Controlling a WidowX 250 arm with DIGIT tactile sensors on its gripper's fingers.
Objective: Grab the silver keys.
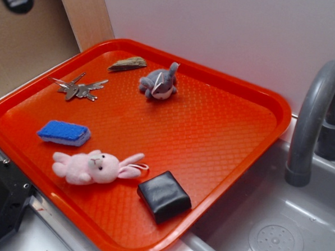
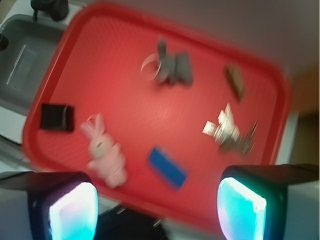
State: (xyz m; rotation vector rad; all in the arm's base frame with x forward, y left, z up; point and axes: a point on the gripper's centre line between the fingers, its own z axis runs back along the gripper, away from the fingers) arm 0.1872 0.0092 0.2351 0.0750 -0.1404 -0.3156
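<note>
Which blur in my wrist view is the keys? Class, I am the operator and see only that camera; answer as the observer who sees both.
Observer: The exterior view is sharp. The keys are several silver ones fanned from one ring, near the tray's left rim.
Operator: What is the brown blur next to them?
Observer: A wedge-shaped chip, flat on the tray and clearly apart from the keys.
Operator: And the grey lump beyond it?
Observer: A plush elephant with its trunk raised, touching neither the chip nor the keys.
</note>
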